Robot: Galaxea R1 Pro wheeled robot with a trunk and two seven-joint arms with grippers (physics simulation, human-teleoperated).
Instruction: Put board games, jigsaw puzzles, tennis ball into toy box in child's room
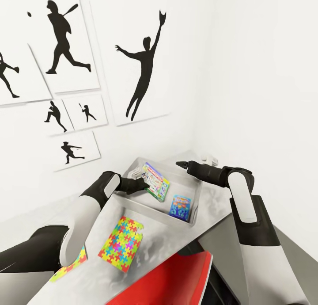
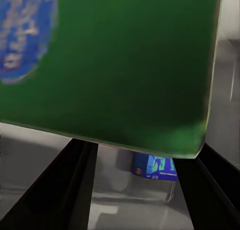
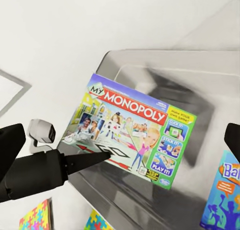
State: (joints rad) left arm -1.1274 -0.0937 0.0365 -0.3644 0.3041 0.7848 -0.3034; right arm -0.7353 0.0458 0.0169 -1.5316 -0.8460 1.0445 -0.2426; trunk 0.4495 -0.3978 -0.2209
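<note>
Closest to our left wrist camera is the green underside of the Monopoly box (image 2: pixel 125 65), and our left gripper (image 1: pixel 143 184) is clamped on that box's edge, one dark finger (image 3: pixel 87 160) lying across its printed face. The lid reads "MY MONOPOLY" in white on red, with side panels reading "CLICK IT!", "STICK IT!" and "PLAY IT!". We hold it tilted over the toy box (image 1: pixel 185 177). Inside the tub the blue board game (image 1: pixel 180 207) leans against the near wall; its title begins "Ba", the rest cut off. Our right gripper (image 1: pixel 182 165) hovers above the tub's far rim, holding nothing, fingertips wide apart. On the table (image 1: pixel 159 247) lie one jigsaw puzzle (image 1: pixel 121 244) and a second jigsaw puzzle (image 1: pixel 68 266) partly under our left arm.
</note>
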